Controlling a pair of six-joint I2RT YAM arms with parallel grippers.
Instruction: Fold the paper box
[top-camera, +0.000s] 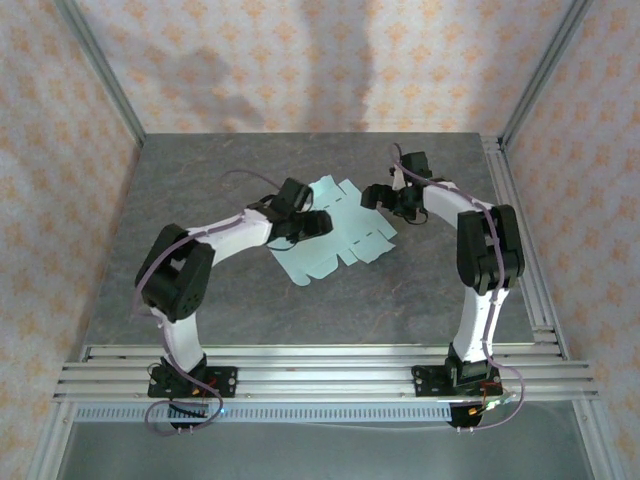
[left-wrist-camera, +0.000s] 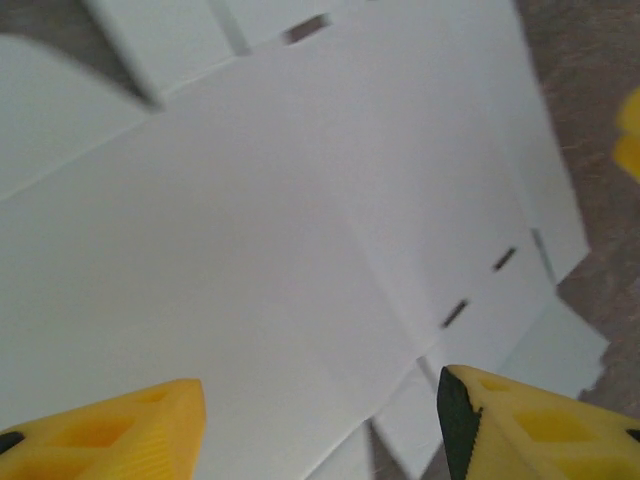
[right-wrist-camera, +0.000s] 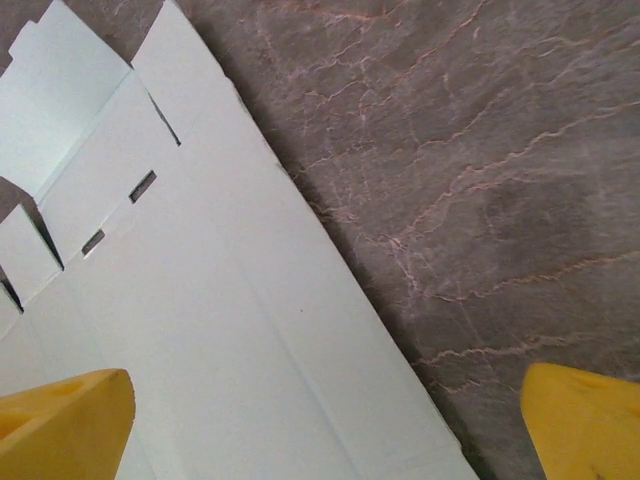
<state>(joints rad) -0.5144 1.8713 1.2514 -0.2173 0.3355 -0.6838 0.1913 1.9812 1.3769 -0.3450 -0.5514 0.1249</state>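
- On the desk (top-camera: 250, 300), mid-way back, the box (top-camera: 335, 235) lies as a flat sheet; the left pincer (top-camera: 318, 222) overhangs it, and the right pincer (top-camera: 378, 195) is just beside.
- Left wrist: the jaws are apart and empty above the card, which looks light, bendy and easily creased.
- Right wrist: the jaws are wide and empty, astride the long edge; that edge seems the best hold.

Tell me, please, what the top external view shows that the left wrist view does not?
Top external, not left wrist: the paper box's whole die-cut outline, the left arm, the right arm and the rail frame. Left wrist, not top external: small slots in the card and yellow fingertips close up. Both: the card lying on the grey table, the left gripper open over it.
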